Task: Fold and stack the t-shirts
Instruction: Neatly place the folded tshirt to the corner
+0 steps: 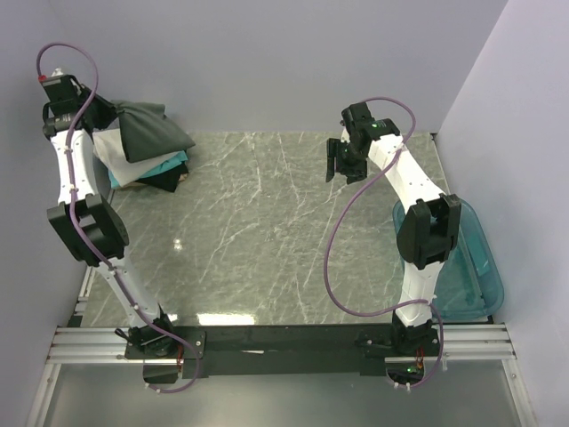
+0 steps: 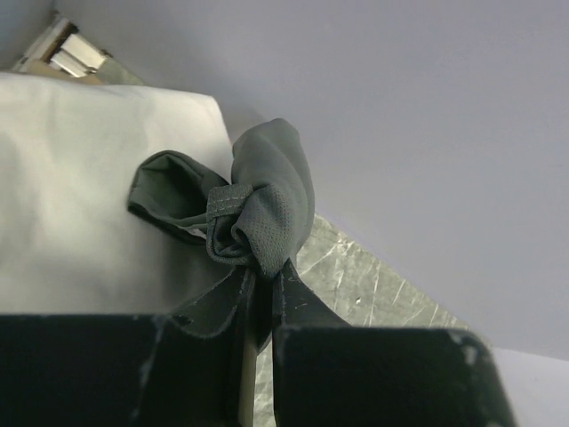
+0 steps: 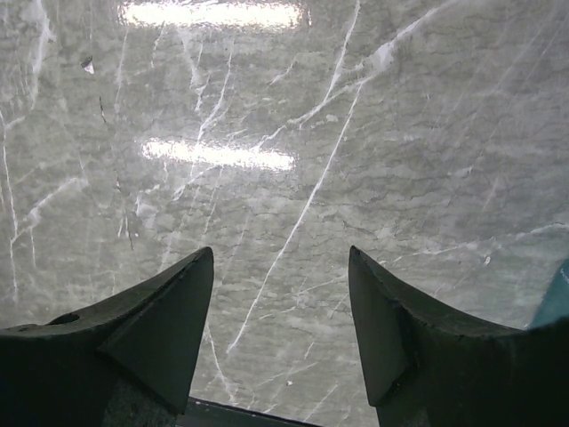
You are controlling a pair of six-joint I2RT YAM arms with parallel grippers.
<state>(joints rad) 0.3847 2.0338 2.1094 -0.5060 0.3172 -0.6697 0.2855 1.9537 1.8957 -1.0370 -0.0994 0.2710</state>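
Now the left pincer (image 2: pixel 265 277) is clenched on a bunch of the grey shirt (image 2: pixel 267 205). That shirt sits on a pile in the far left corner of the tabletop (image 1: pixel 267 231), over the white shirt (image 1: pixel 108 153), teal shirt (image 1: pixel 167 165) and black shirt (image 1: pixel 164 181). The right pincer (image 3: pixel 280 267) hangs spread apart over the tabletop, holding nothing.
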